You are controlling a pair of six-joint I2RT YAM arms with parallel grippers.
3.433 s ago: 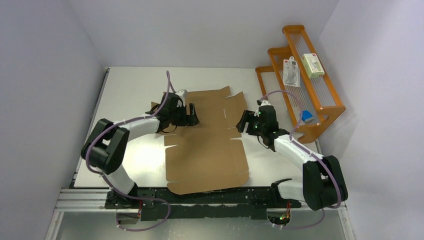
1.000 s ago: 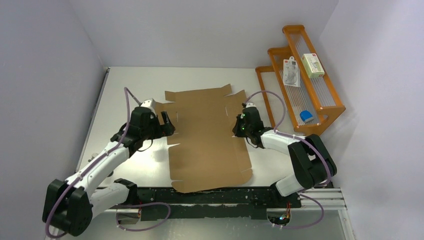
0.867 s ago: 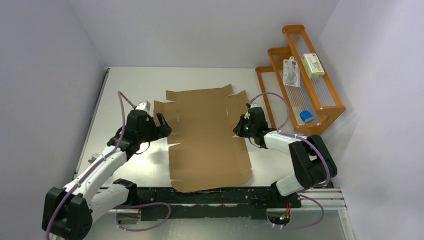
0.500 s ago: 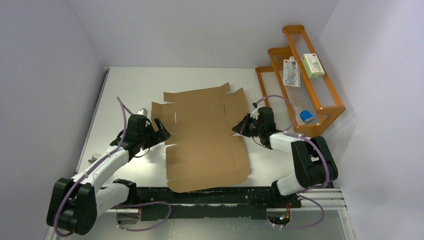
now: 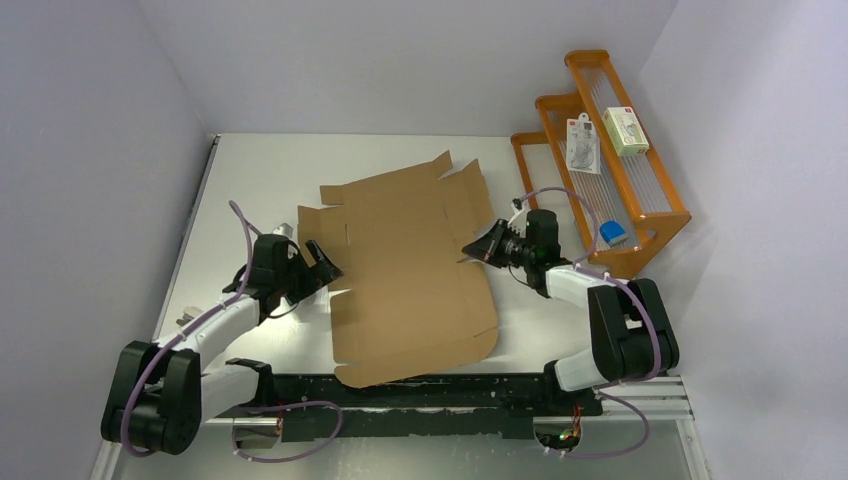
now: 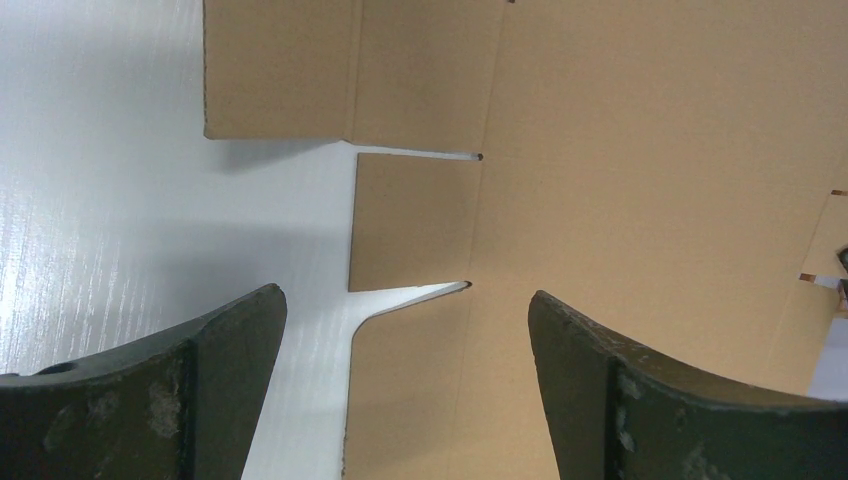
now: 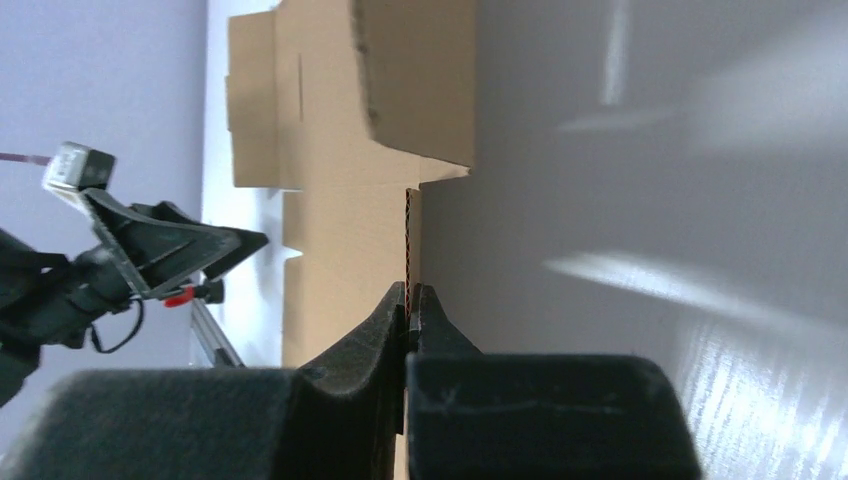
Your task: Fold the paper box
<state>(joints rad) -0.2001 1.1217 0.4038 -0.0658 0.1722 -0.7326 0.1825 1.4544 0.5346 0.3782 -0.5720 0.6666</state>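
- The paper box (image 5: 410, 275): an unfolded brown cardboard sheet, lying on the table (image 5: 260, 180) between the two claws.
- The right claw (image 7: 410, 300): clenched on the sheet's right edge, with the corrugated rim pinched between its fingertips.
- The left claw (image 6: 405, 300): released, fingers spread wide. A slotted side flap of the sheet lies just ahead, framed between them.
- The orange rack (image 5: 640, 190): on the right claw's outer side, carrying small packages (image 5: 625, 130).

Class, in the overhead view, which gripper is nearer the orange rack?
The right. The right gripper pinches the paper box at its right edge, on the orange rack's side; the left gripper is open at the box's opposite left edge.
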